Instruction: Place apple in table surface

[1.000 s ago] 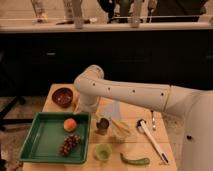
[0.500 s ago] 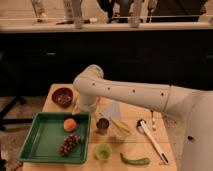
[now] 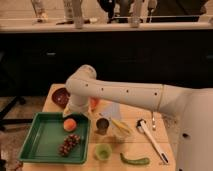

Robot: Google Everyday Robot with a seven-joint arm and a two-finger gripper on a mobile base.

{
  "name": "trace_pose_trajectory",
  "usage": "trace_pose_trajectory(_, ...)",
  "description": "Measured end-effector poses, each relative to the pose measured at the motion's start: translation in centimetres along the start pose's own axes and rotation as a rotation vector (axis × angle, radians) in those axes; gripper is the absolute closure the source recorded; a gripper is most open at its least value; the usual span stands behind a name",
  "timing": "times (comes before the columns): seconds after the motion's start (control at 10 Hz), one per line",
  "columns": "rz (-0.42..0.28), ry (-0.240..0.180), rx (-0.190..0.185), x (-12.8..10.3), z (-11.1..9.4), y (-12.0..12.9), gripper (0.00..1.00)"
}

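The apple (image 3: 70,124), small, round and orange-red, lies in the far right corner of the green tray (image 3: 40,142). My arm reaches in from the right, bends at its elbow and drops toward the tray. The gripper (image 3: 75,113) hangs just above the apple, at the tray's far right edge. The light wooden table surface (image 3: 150,117) shows to the right of the tray, under and beyond the arm.
A dark grape bunch (image 3: 69,144) lies in the tray near the apple. A dark red bowl (image 3: 60,96) and an orange object (image 3: 94,103) sit at the back. A metal cup (image 3: 102,125), a green cup (image 3: 102,151), a green vegetable (image 3: 134,160) and a white utensil (image 3: 151,137) lie to the right.
The arm's elbow has shifted slightly left over the tray's corner. The apple has not moved.
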Motion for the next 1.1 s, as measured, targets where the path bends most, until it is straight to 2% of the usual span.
trace_pose_trajectory(0.5,-0.043,0.014,0.011,1.0,3.7,-3.6,0.20)
trace_pose_trajectory(0.8,-0.063,0.005,0.010,1.5,5.8,-4.3,0.20)
trace_pose_trajectory(1.1,-0.063,-0.008,0.012,1.7,6.9,-3.6,0.20)
